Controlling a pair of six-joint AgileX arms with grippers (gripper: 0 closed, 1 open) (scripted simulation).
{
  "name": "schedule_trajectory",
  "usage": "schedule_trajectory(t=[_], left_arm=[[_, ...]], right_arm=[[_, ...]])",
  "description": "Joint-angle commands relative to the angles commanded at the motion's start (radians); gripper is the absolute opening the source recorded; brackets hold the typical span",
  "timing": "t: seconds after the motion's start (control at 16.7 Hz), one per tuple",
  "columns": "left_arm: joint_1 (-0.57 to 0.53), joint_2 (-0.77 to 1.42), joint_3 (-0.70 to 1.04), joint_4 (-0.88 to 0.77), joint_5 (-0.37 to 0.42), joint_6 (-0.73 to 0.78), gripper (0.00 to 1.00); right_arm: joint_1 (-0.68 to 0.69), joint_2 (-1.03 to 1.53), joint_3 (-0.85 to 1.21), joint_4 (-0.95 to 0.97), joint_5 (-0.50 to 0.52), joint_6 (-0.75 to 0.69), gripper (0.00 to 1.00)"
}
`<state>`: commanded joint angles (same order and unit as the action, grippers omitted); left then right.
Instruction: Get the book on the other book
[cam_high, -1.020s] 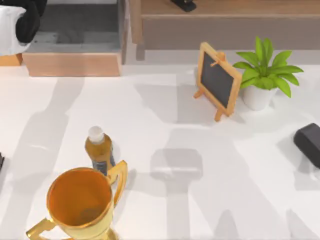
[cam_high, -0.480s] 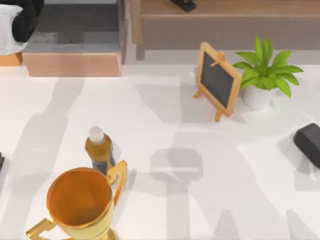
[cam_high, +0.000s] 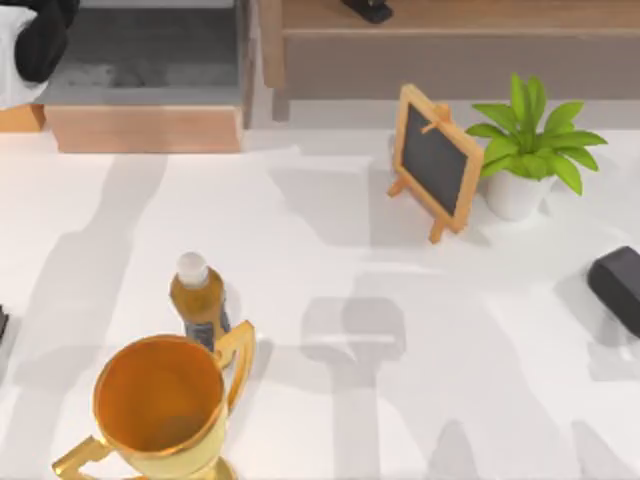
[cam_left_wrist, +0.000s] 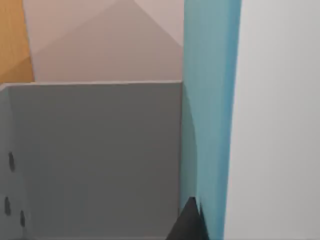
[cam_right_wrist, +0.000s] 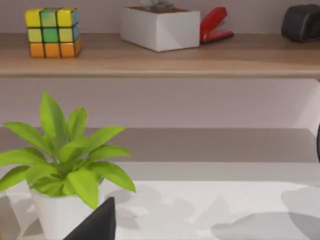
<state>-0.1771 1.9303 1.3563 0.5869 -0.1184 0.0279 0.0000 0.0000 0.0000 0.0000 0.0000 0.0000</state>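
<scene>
The left arm (cam_high: 28, 45) hangs over the table's far left corner, above a grey tray. In the left wrist view a dark fingertip (cam_left_wrist: 190, 225) lies against the book (cam_left_wrist: 210, 100), whose light blue cover stands upright beside a grey wall; I cannot tell how far the jaws are spread. The right arm (cam_high: 617, 285) is parked at the right edge.

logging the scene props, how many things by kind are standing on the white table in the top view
trophy: 1
bottle: 1
chalkboard easel: 1
potted plant: 1
total: 4 on the table
</scene>
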Motion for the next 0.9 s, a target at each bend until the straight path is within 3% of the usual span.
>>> schedule_trajectory(t=[0.18,0.36,0.6,0.9], left_arm=[[0.032,-0.096,-0.062,-0.02,0.107,0.123,0.0],[0.099,-0.24,-0.187,-0.064,0.273,0.336,0.0],[0.246,-0.456,-0.4,-0.148,0.523,0.746,0.0],[0.526,-0.661,-0.697,-0.289,0.784,1.309,0.0]], right_arm=[[0.0,0.0,0.0,0.0,0.0,0.0,1.0],[0.0,0.0,0.0,0.0,0.0,0.0,1.0],[0.0,0.0,0.0,0.0,0.0,0.0,1.0],[0.0,0.0,0.0,0.0,0.0,0.0,1.0]])
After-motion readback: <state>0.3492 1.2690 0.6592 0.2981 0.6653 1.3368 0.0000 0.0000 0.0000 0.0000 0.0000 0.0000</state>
